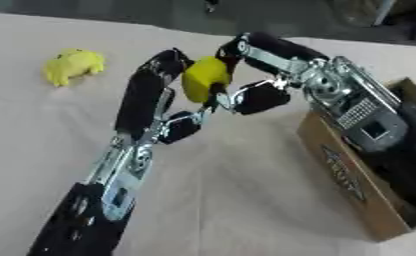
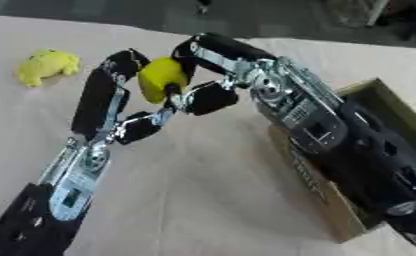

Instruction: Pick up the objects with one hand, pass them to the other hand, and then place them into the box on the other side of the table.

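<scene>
We find both hands meeting above the middle of the table [image 1: 246,210], which is covered in a pale cloth. Between them sits a yellow object [image 1: 204,77], rounded and smooth, held clear of the surface. The left hand [image 1: 150,100] rises from the lower left, its fingers curled against the object's left side with the thumb lower down. The right hand [image 1: 255,65] reaches in from the right, its fingers wrapped over the top and right side of the same object, the thumb beneath. We note that both hands touch the object at once. A second yellow item [image 1: 71,65], lumpy in shape, lies on the cloth at the far left, well apart. A cardboard box [image 2: 321,185] stands at the right edge, under the right forearm.
</scene>
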Controlling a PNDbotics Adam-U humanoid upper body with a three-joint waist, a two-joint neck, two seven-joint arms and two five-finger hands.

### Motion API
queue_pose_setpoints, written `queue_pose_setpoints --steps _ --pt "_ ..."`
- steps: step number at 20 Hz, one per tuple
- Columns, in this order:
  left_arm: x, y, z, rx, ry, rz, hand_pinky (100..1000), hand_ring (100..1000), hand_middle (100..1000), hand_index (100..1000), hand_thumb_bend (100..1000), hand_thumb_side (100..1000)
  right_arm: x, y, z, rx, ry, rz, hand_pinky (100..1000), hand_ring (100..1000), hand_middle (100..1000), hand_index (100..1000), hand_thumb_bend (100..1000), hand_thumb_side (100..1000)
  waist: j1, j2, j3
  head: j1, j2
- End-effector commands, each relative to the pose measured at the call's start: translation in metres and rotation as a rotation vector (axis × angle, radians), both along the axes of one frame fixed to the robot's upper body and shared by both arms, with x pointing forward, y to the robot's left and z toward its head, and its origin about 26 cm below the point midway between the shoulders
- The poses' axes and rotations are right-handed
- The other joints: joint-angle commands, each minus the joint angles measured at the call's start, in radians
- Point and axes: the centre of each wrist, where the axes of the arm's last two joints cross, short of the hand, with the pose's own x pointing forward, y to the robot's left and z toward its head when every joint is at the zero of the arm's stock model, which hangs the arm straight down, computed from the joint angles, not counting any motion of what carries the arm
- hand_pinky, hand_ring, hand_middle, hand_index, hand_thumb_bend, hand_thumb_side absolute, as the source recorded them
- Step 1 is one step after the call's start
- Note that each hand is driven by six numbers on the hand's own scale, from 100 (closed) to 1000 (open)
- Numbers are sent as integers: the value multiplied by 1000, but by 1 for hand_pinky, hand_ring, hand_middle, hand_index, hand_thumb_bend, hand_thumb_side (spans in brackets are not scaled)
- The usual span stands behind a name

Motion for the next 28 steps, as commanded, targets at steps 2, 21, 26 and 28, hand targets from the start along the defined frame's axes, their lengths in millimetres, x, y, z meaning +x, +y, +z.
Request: queue_pose_setpoints --steps 2,21,26,28 --pt "0 -2 10 -31 -34 37 572 611 594 741 833 269 -3 -3 11 8 -17 -8 875 669 453 614 100 338 3 -19 -2 -1 -5" --pt "12 36 -7 -94 61 257 599 667 649 830 1000 449 -23 -29 33 100 -56 -61 868 671 451 611 100 286 20 -38 -25 -15 29" --pt "18 77 -13 -28 107 346 606 672 652 812 1000 481 -38 -56 45 174 -115 -136 876 678 457 617 100 221 29 -49 -39 -35 46" --pt "21 102 -9 -8 123 400 606 670 648 807 987 488 -40 -76 48 222 -138 -189 880 682 461 622 100 195 34 -53 -43 -45 54"
